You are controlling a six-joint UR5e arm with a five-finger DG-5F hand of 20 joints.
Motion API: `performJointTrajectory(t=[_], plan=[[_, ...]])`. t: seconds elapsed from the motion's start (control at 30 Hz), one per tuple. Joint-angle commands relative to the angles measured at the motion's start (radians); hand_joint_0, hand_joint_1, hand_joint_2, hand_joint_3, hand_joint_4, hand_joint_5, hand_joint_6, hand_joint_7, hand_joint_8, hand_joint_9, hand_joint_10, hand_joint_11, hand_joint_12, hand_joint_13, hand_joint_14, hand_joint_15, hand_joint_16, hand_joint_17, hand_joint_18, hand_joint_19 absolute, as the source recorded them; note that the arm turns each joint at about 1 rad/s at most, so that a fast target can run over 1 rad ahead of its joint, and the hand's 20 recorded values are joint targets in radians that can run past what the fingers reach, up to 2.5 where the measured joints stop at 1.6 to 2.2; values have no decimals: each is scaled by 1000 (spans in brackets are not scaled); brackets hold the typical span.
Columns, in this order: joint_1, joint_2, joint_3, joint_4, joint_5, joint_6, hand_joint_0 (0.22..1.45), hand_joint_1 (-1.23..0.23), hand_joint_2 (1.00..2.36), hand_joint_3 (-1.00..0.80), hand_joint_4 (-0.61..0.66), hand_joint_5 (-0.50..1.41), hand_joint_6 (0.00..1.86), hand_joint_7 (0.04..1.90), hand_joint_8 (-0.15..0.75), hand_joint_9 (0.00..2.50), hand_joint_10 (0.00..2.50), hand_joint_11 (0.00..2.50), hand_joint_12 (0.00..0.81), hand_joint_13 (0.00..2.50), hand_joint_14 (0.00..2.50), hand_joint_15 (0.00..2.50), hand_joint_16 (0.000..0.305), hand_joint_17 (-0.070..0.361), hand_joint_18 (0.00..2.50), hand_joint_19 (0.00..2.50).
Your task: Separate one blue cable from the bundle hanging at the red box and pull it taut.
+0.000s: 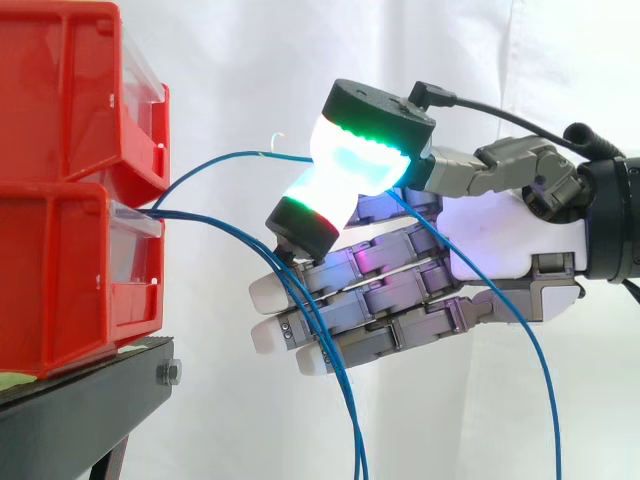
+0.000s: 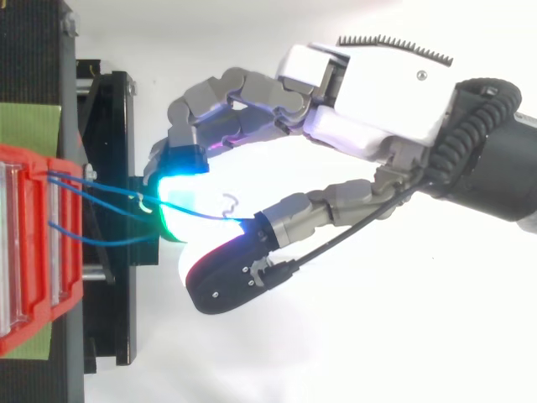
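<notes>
Several thin blue cables come out between the two stacked red bins (image 1: 60, 270) at the left. One blue cable (image 1: 215, 162) arcs up and right into my hand (image 1: 500, 245), which reaches in from the right. The thumb pad (image 1: 350, 155), glowing cyan and green, meets a curled fingertip (image 1: 305, 220) glowing red and green, and the cable is pinched between them. It leaves behind the thumb and hangs down at the right (image 1: 540, 370). The other cables (image 1: 320, 340) droop across my straight lower fingers. From above, the pinched cable (image 2: 210, 215) runs from the bin (image 2: 33, 252) to the glowing pads.
The bins stand on a black stand (image 1: 80, 400), whose frame (image 2: 109, 168) lies to the left of the fingertips. A green strip (image 2: 29, 122) lies on the stand under the bins. A white curtain forms the background.
</notes>
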Motion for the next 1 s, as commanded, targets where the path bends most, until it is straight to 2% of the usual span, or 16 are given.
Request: performJointTrajectory(t=[0.0, 0.2, 0.4, 0.6, 0.77, 0.87, 0.97], plan=[[1, 1, 0, 0, 0, 1, 553, -816, 1000, -500, 149, -208, 889, 1127, 310, 756, 16, 481, 325, 495, 6, 161, 35, 79, 372, 124], [1, -1, -1, 0, 0, 0, 493, -709, 1000, -500, 173, -208, 862, 1076, 331, 756, 13, 479, 348, 486, 6, 158, 39, 89, 368, 124], [1, -1, -1, -1, 0, 0, 474, -677, 1000, -500, 182, -208, 848, 1051, 340, 752, 15, 485, 355, 480, 6, 158, 41, 93, 365, 121], [1, -1, -3, -1, 0, 1, 591, -611, 1000, -500, 152, -202, 848, 1116, 321, 771, 14, 486, 322, 472, 6, 156, 35, 79, 343, 139], [2, -1, -3, -1, 3, 1, 605, -654, 1012, -348, 133, -203, 858, 1164, 322, 777, 16, 496, 319, 476, 6, 161, 35, 78, 346, 133], [2, -1, -3, 0, 11, 4, 603, -720, 1017, -247, 136, -205, 856, 1253, 324, 775, 17, 505, 321, 475, 7, 160, 35, 78, 347, 132], [2, -1, -3, 0, 12, 15, 603, -737, 1020, -181, 113, -212, 886, 1222, 323, 776, 17, 514, 321, 476, 7, 160, 35, 78, 348, 128]])
